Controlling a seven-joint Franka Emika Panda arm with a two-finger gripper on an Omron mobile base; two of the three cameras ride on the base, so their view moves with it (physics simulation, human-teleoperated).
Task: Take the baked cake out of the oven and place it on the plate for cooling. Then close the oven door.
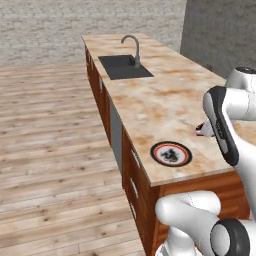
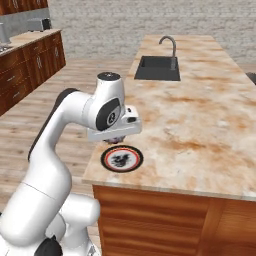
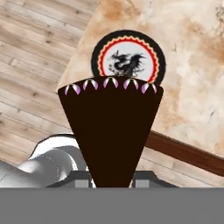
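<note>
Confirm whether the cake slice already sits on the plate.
No. In the hand view the dark cake slice is in the gripper, above the plate, whose centre is bare.

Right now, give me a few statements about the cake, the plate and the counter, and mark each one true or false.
1. The hand holds a dark wedge of cake. True.
2. The cake already lies on the plate. False: it is held above the plate, which is bare.
3. The plate sits near the counter edge. True.
4. The plate rests inside the sink. False: the sink is farther along the counter.
5. The cake has pale dabs along its wide edge. True.
</note>
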